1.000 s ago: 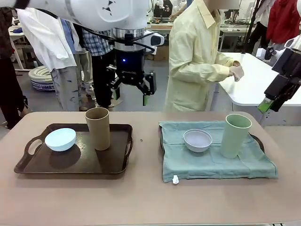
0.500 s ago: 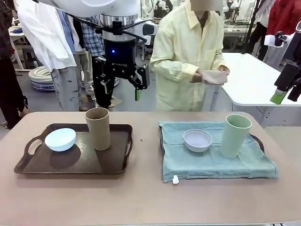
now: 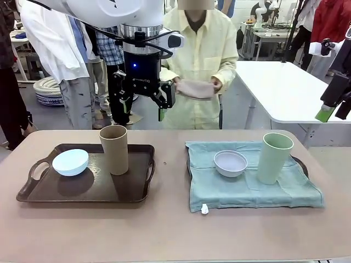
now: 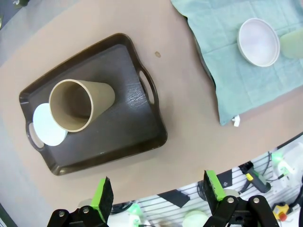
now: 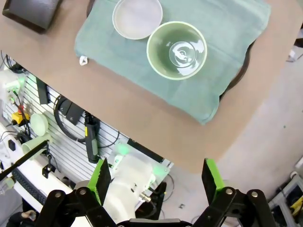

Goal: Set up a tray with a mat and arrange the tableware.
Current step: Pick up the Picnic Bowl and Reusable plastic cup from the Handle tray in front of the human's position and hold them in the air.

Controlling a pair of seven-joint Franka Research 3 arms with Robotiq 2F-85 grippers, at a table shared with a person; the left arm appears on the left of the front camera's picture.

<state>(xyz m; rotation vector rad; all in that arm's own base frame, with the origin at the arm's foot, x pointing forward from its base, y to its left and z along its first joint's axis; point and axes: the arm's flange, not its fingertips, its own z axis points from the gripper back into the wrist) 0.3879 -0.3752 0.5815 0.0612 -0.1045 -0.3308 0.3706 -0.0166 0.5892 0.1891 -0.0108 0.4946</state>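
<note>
Left gripper (image 3: 141,107) hangs high, jaws wide apart, above the tan cup (image 3: 114,149), which stands at 3 o'clock of the light blue bowl (image 3: 70,162) on the bare dark tray (image 3: 33,192). Right gripper (image 5: 156,177) is spread too. The danger: come down off-centre and a finger clips that tall rim, toppling the cup onto the bowl.

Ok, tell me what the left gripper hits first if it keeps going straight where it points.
Most likely the dark brown handled tray, on its bare floor beside the tall tan-brown cup. The left gripper hangs open high above, so depth is unclear.
</note>
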